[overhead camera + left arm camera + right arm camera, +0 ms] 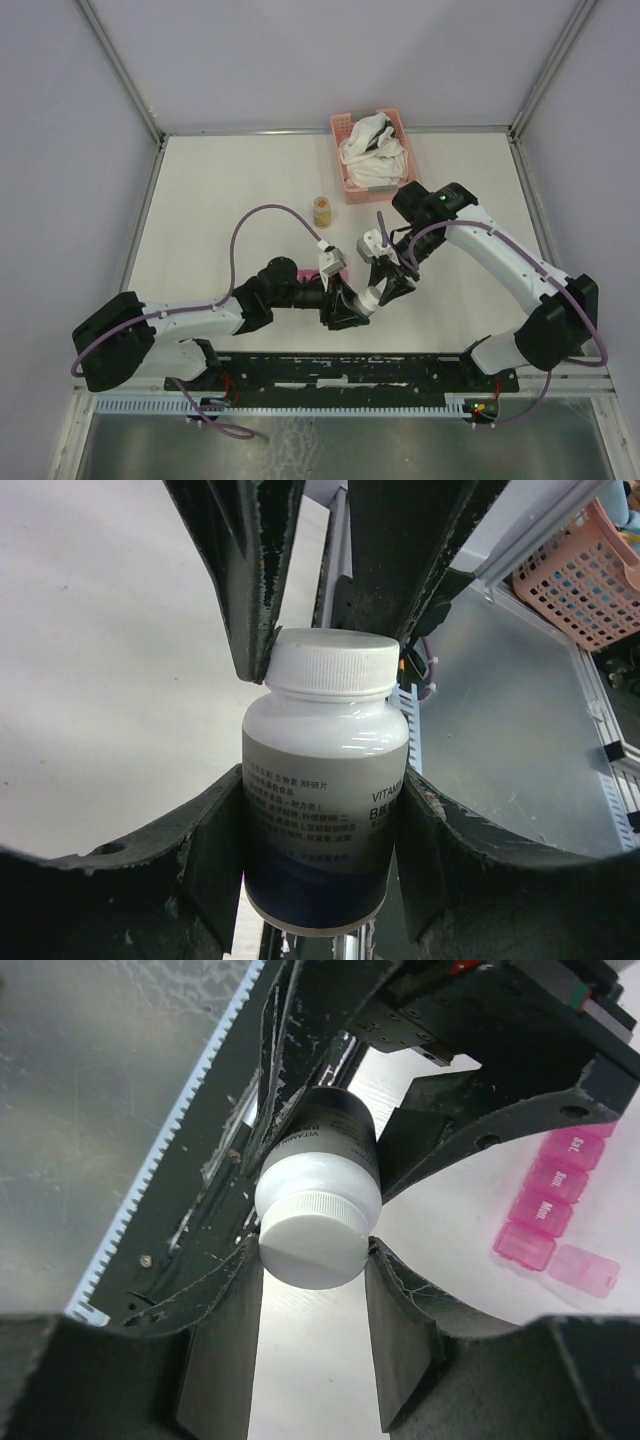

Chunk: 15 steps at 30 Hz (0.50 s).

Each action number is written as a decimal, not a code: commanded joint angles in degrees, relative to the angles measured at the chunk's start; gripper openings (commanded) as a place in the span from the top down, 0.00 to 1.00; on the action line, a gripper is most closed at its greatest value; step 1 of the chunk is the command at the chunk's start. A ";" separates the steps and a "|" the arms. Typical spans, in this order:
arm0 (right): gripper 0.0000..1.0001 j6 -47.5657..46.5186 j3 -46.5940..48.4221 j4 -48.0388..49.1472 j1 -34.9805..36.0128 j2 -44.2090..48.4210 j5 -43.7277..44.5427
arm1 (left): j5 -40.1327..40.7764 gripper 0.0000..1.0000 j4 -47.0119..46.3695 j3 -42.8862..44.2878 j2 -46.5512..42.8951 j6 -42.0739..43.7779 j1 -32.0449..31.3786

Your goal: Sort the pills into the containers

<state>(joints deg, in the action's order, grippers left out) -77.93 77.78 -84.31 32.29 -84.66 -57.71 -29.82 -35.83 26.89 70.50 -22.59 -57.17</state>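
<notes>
We see the translucent pink pill-box strip [555, 1205] of square cells flat on the matte worktop [220, 200], nearby a glossy white pill bottle [325, 780], left claw [325, 825] clamping its labelled body, right claw [318, 1260] pinching its ribbed cap [312, 1240].

The white bottle [325, 810] reads "VITAM"; pink pill box [555, 1200] lids show day abbreviations.

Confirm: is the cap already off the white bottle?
No, the white cap is seated on the bottle, between the fingers of the right hand.
</notes>
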 commanded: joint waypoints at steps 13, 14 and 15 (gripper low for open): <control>0.10 24.43 0.10 11.74 1.15 9.80 4.94 | 12.59 0.97 -0.03 -1.82 -4.20 4.87 -0.44; 0.02 26.78 1.37 11.45 1.13 9.48 4.40 | 14.57 0.97 -0.05 -2.41 -5.05 5.25 -0.67; 0.00 29.12 2.50 11.11 1.08 9.14 3.28 | 16.57 0.97 -0.09 -3.06 -6.12 5.52 -1.02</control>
<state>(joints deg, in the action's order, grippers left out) -60.73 74.04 -73.54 33.28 -75.68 -52.29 -22.57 -35.27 25.71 68.60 -20.99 -57.43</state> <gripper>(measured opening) 0.951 0.610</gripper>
